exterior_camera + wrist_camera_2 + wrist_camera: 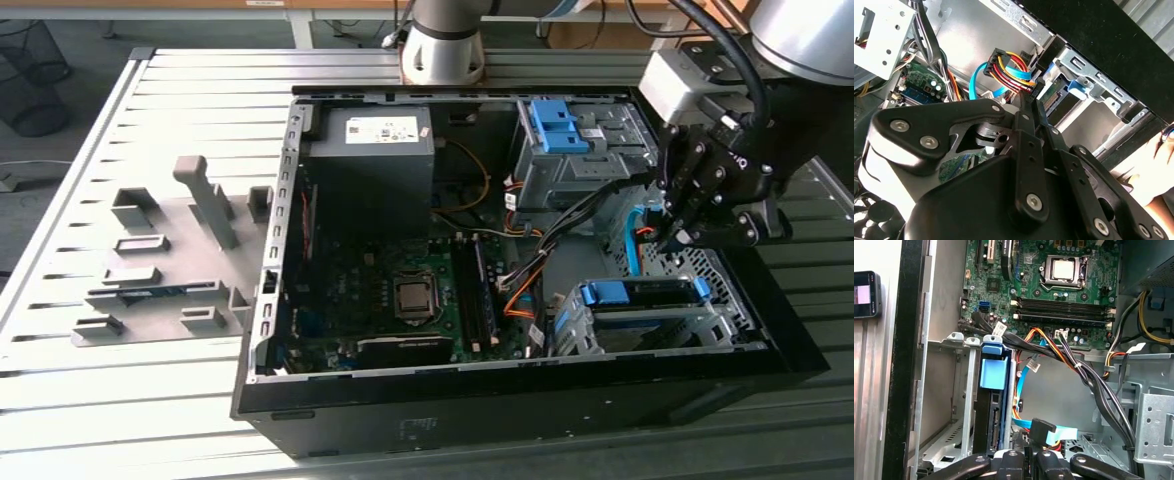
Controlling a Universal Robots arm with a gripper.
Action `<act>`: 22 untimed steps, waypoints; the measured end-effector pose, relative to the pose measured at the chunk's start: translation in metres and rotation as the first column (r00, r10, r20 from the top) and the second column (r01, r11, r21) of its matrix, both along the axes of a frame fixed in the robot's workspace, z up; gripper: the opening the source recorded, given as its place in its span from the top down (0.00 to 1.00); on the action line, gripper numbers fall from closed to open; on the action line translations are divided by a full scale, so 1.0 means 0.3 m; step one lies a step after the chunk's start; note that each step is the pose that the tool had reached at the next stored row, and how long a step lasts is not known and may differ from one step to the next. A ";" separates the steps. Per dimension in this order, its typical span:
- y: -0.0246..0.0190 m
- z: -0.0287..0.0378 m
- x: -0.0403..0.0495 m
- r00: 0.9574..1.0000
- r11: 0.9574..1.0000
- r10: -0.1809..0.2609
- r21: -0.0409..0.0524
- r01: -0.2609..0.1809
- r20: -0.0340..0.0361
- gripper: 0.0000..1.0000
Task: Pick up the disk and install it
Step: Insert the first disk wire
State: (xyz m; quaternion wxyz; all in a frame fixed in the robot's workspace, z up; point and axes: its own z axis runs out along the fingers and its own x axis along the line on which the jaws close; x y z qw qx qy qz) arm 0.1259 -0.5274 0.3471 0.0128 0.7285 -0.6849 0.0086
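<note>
The disk (pixel 643 294) stands on edge in the metal drive cage (pixel 587 330) at the front of the case, toward the exterior view's right, with its blue handle up. In the first wrist view the disk (pixel 992 415) sits in that cage under its blue handle. My gripper (pixel 687 238) hangs just behind the cage, over the bundle of cables. In both wrist views its fingers (pixel 1026 130) are drawn together, and the gripper (pixel 1029 456) is shut on a black cable connector (pixel 1043 428) with coloured wires and a blue flat cable, close beside the disk's rear end (pixel 1053 98).
The open computer case (pixel 534 400) lies on a slatted metal table (pixel 160 400). Inside are the motherboard (pixel 400 290), a dark power-supply box (pixel 374 160) and a second cage with a blue bracket (pixel 554 125). Grey fixtures (pixel 174 260) lie beside the case. A hand (pixel 1149 170) rests outside it.
</note>
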 end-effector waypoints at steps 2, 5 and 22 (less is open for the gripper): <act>-0.003 0.000 0.000 1.000 1.000 0.000 0.000 0.000 0.000 0.84; -0.005 0.000 0.000 1.000 1.000 -0.012 0.000 0.012 0.000 0.84; -0.049 -0.004 -0.003 0.998 0.998 -0.070 0.000 0.070 0.000 0.84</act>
